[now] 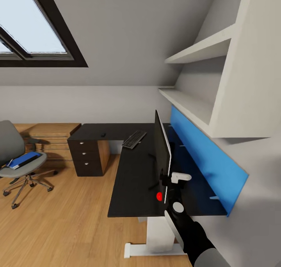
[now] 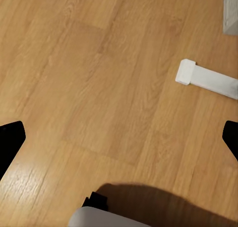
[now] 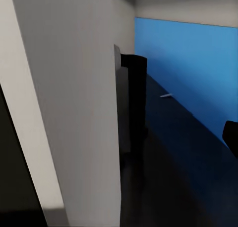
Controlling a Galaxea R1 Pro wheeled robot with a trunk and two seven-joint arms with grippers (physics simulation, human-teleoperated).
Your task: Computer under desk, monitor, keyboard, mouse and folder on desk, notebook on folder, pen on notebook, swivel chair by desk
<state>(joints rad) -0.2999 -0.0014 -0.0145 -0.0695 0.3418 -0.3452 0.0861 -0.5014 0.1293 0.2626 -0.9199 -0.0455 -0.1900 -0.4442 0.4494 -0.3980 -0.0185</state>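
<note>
Right gripper (image 1: 168, 182) at near edge of wide thin black-fronted, white-backed monitor (image 1: 161, 150), open, not grasping it; left fingers (image 2: 11, 140) released over wooden floor (image 2: 99, 78).
Monitor and slim grey keyboard (image 1: 134, 139) on glossy black bench (image 1: 132, 173); bright blue folder (image 1: 24, 160) still on grey swivel chair (image 1: 15, 158), well apart.
</note>
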